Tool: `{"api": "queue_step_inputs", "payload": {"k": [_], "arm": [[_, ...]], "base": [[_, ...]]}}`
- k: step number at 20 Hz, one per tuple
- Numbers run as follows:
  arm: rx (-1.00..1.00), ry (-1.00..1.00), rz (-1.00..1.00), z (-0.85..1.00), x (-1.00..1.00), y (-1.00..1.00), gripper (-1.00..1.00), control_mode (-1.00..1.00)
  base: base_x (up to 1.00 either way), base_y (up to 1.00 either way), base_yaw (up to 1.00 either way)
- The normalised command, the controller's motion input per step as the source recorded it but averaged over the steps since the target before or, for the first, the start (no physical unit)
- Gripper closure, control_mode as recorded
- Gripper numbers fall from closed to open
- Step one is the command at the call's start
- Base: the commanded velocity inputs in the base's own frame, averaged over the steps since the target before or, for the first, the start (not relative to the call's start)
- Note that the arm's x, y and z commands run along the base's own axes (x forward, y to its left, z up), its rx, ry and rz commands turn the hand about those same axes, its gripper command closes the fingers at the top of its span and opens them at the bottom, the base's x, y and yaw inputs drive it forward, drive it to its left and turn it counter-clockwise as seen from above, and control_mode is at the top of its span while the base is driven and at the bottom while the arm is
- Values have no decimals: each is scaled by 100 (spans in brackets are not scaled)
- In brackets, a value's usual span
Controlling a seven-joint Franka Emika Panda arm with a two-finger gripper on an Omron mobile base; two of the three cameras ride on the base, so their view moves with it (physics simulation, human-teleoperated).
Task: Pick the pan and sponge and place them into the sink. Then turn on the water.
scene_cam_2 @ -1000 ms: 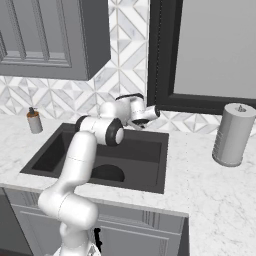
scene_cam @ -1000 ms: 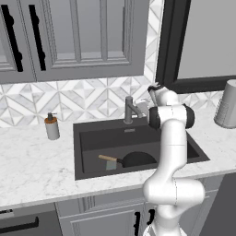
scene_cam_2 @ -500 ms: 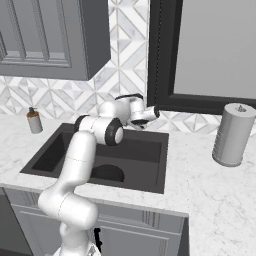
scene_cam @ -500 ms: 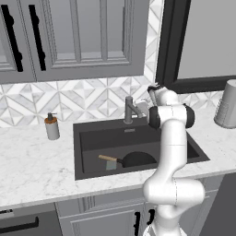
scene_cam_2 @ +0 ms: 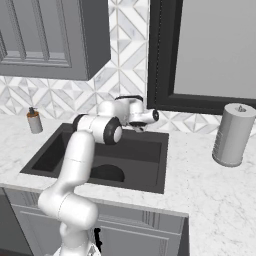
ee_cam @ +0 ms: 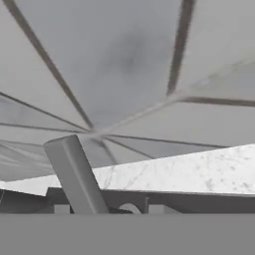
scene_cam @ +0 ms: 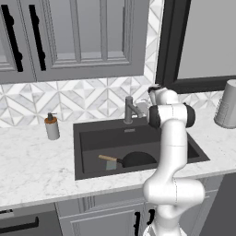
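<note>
A dark-grey sink (scene_cam: 87,138) is set in a white marble counter (scene_cam: 32,161), backed by a wall of grey-and-white diamond tiles (scene_cam: 87,99) beneath grey cabinets (scene_cam: 73,37), with a dark-framed window (scene_cam_2: 200,50) to the right of the sink. A grey soap dispenser (scene_cam: 52,126) is seen on the counter to the left of the sink, and a grey cylindrical canister (scene_cam_2: 232,134) stands on the counter well to the right of it. Inside the sink, the black pan (scene_cam: 137,159) is seen lying on the basin floor with its wooden handle (scene_cam: 108,158) pointed left; a small pale grey pad, taken to be the sponge (scene_cam: 111,165), is seen just beside that handle, too small to be made out clearly. The white arm is raised from the front of the sink and bent over the basin, its hand held at the back rim beside the grey faucet (scene_cam: 131,109). The gripper (scene_cam_2: 139,127) is largely hidden by the wrist, but its jaws are spread. In the hand view, a slanted grey bar (ee_cam: 74,174) is shown close up against the tiles and counter edge; the two fingertips are just seen at the bottom, spread apart.
</note>
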Motion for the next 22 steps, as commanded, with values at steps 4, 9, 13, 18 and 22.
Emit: {"api": "queue_step_inputs", "payload": {"k": [4, 9, 13, 18, 22], "arm": [[7, 13, -20, -16, 5, -28, 100, -100], [6, 17, -20, -22, 14, -33, 100, -100], [4, 18, -19, -28, 19, -33, 100, -100], [4, 18, -17, -35, 21, -32, 100, -100], [4, 15, -16, -38, 16, -32, 100, -100]], "base": [[0, 0, 0], [0, 0, 0], [0, 0, 0], [0, 0, 0], [0, 0, 0]]}}
